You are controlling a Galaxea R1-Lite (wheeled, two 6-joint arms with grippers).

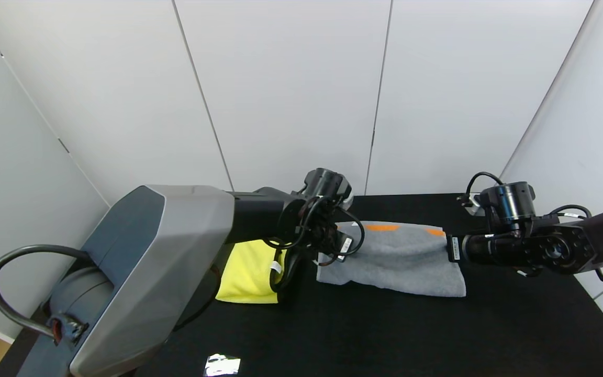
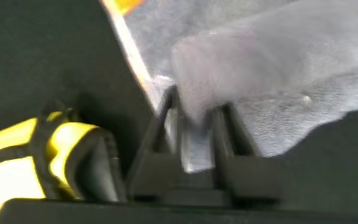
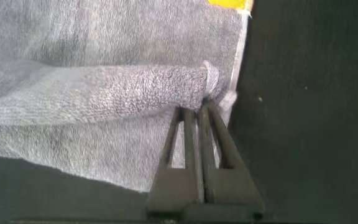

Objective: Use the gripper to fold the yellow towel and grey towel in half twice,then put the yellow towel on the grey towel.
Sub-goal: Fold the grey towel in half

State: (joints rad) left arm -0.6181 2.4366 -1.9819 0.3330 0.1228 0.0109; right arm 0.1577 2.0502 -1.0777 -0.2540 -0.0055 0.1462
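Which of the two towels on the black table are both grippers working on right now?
The grey terry towel with the orange band, with a gripper at each end. The folded yellow plush towel lies apart beside the left arm, untouched.

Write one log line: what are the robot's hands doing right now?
left gripper: on grey towel edge | right gripper: pinching opposite edge | yellow towel: folded, beside

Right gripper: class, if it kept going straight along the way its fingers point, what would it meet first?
The grey towel. The right gripper is already at its end edge, fingers nearly closed on a raised fold, so going on would push into that cloth; the left gripper lies far beyond.
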